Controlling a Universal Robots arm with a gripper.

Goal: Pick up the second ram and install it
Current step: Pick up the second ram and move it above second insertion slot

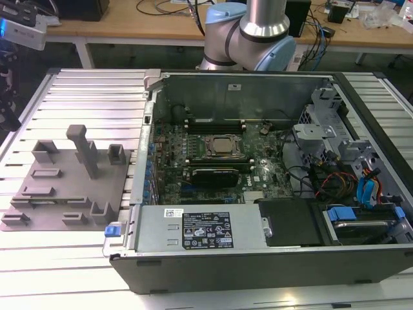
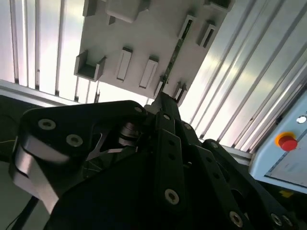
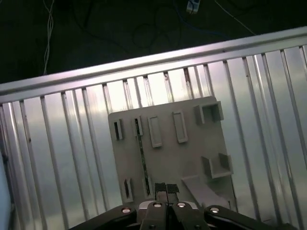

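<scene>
The second ram [image 3: 142,155] is a thin green stick standing on its edge in a slot of the grey fixture plate [image 3: 192,158]. In the second wrist view the ram [image 2: 173,51] runs away from my fingertips across the plate [image 2: 153,28]. My gripper [image 3: 166,188] hovers well above the plate's near edge, a little to one side of the ram's end. Its two dark fingertips [image 3: 160,188] are pressed together with nothing between them. In the exterior view the fixture plate [image 1: 64,187] lies to the left of the open computer case [image 1: 271,194].
Inside the case the motherboard shows the CPU socket [image 1: 222,146] with long black memory slots [image 1: 216,174] beside it. Upright grey blocks [image 1: 84,152] stand on the fixture plate. A ribbed metal table [image 1: 84,97] carries everything. A red stop button [image 2: 287,142] sits off the table's edge.
</scene>
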